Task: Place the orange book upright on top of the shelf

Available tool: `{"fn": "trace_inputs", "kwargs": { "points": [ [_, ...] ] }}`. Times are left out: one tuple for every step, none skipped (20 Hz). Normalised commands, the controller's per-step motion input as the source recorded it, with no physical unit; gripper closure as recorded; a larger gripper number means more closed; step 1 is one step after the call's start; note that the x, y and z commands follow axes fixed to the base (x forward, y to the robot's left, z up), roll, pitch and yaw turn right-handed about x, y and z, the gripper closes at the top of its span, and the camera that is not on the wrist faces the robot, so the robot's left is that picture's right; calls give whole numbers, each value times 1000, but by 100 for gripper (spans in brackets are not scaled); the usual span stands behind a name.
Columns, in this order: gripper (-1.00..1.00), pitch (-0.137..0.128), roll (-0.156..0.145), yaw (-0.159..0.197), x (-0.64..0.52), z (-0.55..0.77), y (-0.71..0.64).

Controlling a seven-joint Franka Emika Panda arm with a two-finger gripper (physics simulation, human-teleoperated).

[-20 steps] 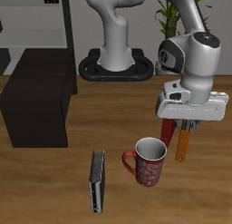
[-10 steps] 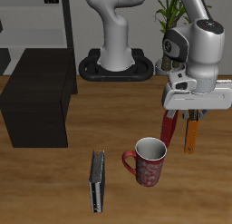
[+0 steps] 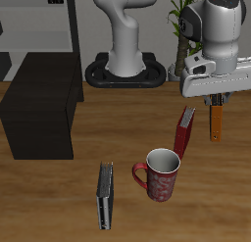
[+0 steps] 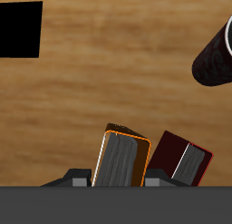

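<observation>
The orange book (image 3: 216, 121) hangs upright from my gripper (image 3: 216, 101), lifted clear of the table; the gripper is shut on its upper end. In the wrist view the orange book (image 4: 120, 159) shows end-on between the fingers. The shelf (image 3: 44, 104), a low black box with a flat top, stands across the table from the gripper; it also shows in the wrist view (image 4: 20, 30). The dark red book (image 3: 184, 132) stands upright on the table just beside and below the held book.
A dark red mug (image 3: 159, 174) stands near the table's front edge, below the gripper. A black-and-grey book (image 3: 105, 195) stands upright beside the mug. A tall grey rack (image 3: 39, 25) stands behind the shelf. The robot base (image 3: 125, 68) is at the back.
My gripper has risen and moved away from the mug with the orange book in it, lifting the book off the table. The dark red book stays standing.
</observation>
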Motion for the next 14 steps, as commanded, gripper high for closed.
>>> {"fn": "trace_inputs", "kwargs": {
  "points": [
    [100,-39,54,41,-263,655,-140],
    [100,71,119,52,-137,540,-93],
    [100,14,-2,-47,-109,294,-172],
    [100,-19,16,57,-344,973,-295],
    [100,-5,8,6,-94,306,-103],
    [100,-118,-53,24,-255,668,-263],
    [100,-1,9,-17,-241,684,-358],
    [100,-45,-39,-12,-164,560,-291],
    [100,0,0,0,16,-11,36],
    [100,-52,-45,-33,-263,944,-619],
    [100,0,0,0,4,-27,41],
    [100,-168,-103,64,-183,522,-330],
    [100,-65,-17,20,-55,187,-138],
    [100,-69,-70,-36,-161,407,-471]
  ]
}}
